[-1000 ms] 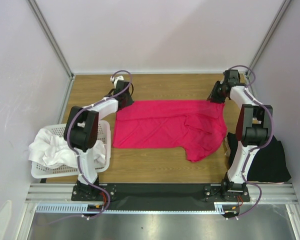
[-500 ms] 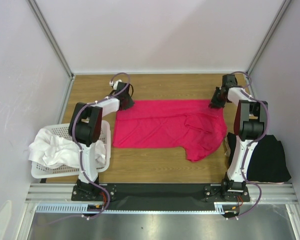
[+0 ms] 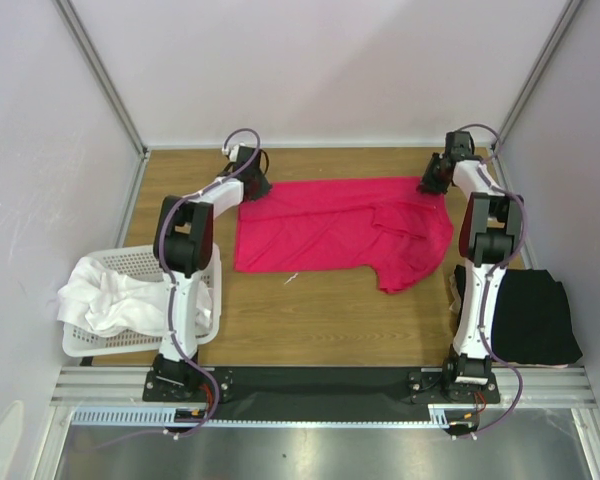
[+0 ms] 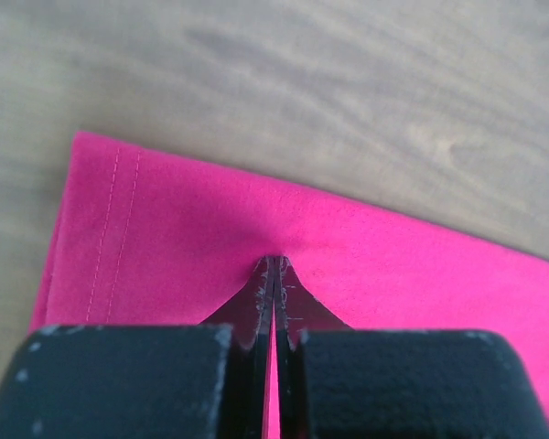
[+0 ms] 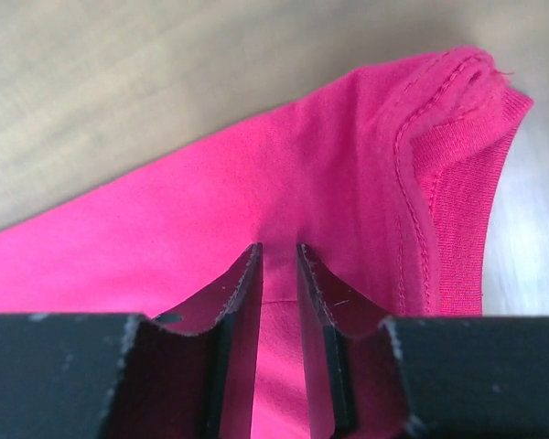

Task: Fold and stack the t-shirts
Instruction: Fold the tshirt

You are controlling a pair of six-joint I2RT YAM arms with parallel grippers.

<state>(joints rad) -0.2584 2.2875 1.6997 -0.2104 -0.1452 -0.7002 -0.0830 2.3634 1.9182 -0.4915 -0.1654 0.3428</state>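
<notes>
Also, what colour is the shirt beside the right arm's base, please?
Black; the shirt shows best in the top view.

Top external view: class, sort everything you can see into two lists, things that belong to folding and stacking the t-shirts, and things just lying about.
Belongs to the job: bright crimson-pink fabric t-shirt, spread out, under the left gripper and right gripper; black fabric t-shirt; white crumpled fabric garments.
Just lying about: white perforated plastic basket holding the white garments; brown wooden table.

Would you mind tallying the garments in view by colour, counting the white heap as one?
Crimson-pink t-shirt: 1
Black garment: 1
White heap in the basket: 1
Total: 3
</notes>
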